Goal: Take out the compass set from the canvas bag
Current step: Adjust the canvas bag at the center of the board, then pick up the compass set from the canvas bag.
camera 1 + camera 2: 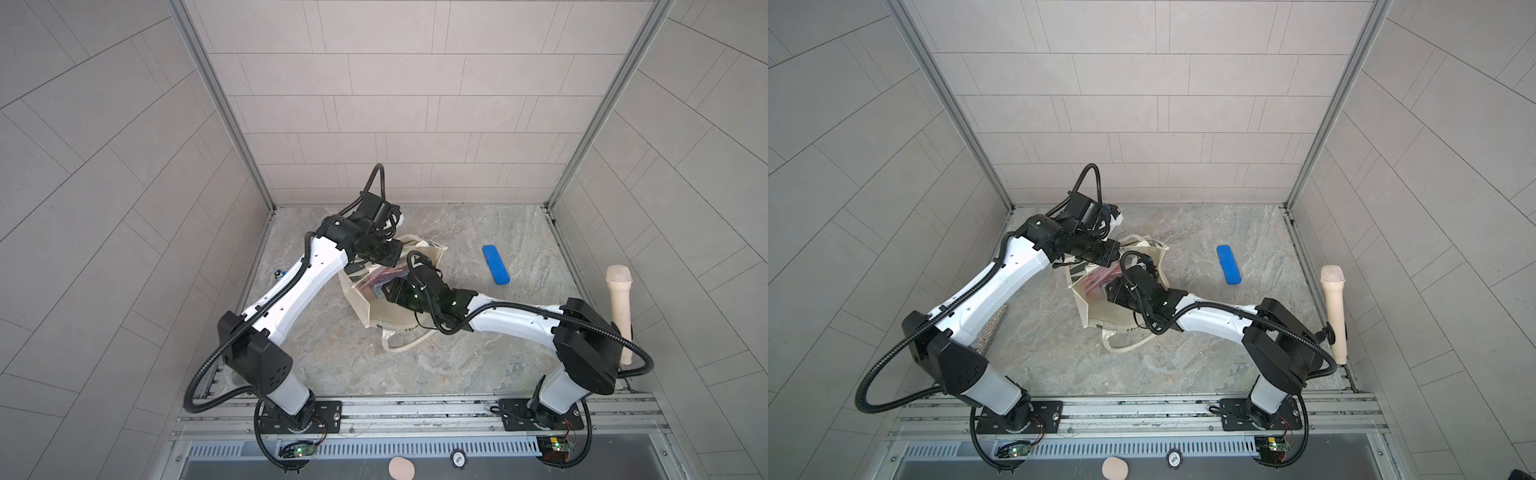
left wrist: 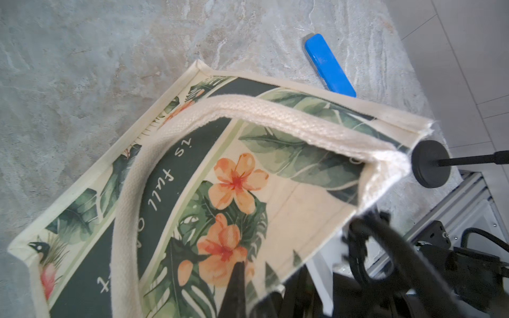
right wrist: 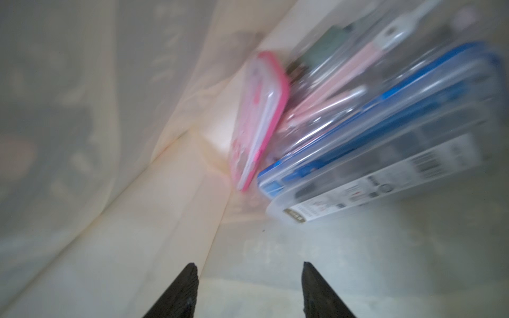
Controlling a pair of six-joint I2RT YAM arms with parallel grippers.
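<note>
Top views: the canvas bag (image 1: 358, 303) is slumped mid-table (image 1: 478, 353). The left gripper (image 1: 390, 254) is at the bag's rim on its 12 o'clock side. The right gripper (image 1: 387, 293) reaches into the mouth from 4 o'clock. A blue case (image 1: 495, 264) lies at 2 o'clock from the bag, well apart.

Left wrist: the jaws are pinched tight on the printed cloth wall.

Right wrist: blurred. The jaws stand apart with nothing between them. I take the compass set (image 3: 385, 143) to be the clear flat case with the blue tool and barcode label. It sits deep in the bag, just beside a pink case (image 3: 259, 118). Expect light, stiff, slick plastic, so pinch across its thin near edge.
</note>
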